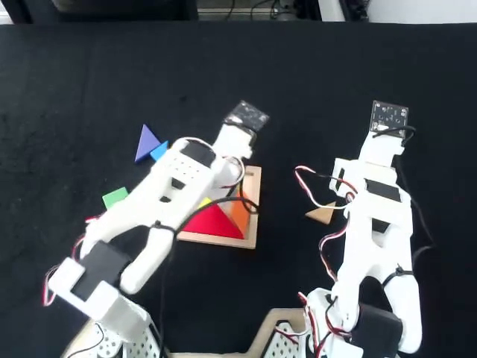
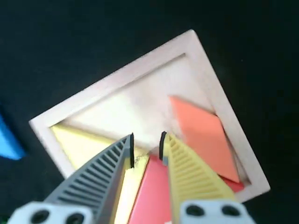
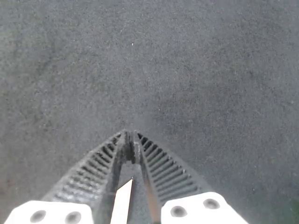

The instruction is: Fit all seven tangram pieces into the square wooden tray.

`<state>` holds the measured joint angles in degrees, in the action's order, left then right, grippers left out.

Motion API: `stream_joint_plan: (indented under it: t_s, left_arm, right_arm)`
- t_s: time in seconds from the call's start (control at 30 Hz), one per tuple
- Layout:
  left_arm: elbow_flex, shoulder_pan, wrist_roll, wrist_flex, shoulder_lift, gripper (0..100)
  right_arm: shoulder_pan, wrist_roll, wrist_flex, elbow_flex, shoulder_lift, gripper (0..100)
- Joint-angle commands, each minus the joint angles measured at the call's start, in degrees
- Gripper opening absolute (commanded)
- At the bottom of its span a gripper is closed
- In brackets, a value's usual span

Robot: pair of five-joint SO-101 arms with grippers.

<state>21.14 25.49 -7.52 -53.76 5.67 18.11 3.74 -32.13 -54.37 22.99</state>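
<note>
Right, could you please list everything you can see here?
tray: one, pale wood, mid-table
red triangle: one, in tray
orange piece: one, in tray
yellow triangle: one, in tray
purple triangle: one, on table outside tray
blue piece: one, beside purple triangle
green piece: one, on table outside tray
tan triangle: one, by right arm
table: one, black
left gripper: open, over tray
right gripper: shut, over table

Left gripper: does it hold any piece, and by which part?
Nothing is held. The left gripper stands open above the wooden tray, with bare tray floor between its fingertips.
</note>
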Motion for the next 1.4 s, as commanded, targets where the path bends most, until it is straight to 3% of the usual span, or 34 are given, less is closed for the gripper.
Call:
stream_joint_plan:
  t_s: [0.0, 0.33, 0.53, 0.87, 1.17, 1.27, 1.37]
  left_arm:
    - [-1.6, 2.4, 0.7, 2.2, 4.7, 12]
    - [-1.5, 10.5, 0.8, -4.4, 3.5, 12]
    - [-1.7, 12.4, 4.3, -4.2, 2.1, 12]
    - [-2.1, 4.9, 4.2, -4.7, 1.0, 12]
    - [-1.8, 3.7, 4.2, -10.6, -18.0, 12]
    - [-1.8, -2.1, 4.2, -13.6, -23.8, 12]
    - [-2.2, -13.5, 4.7, -17.6, -28.8, 12]
  right_arm:
    - [-0.8, 0.7, 0.9, 1.0, 1.6, 1.1]
    - [-0.8, 0.7, 1.0, 1.0, 1.6, 1.1]
    - [-0.8, 0.7, 1.0, 1.0, 1.6, 1.1]
    - [-0.7, 0.7, 0.9, 1.0, 1.6, 1.1]
    - [-0.7, 0.7, 1.1, 1.0, 1.6, 1.1]
    - [-0.7, 0.7, 1.1, 1.0, 1.6, 1.1]
    - [-0.8, 0.7, 1.1, 0.9, 1.6, 1.1]
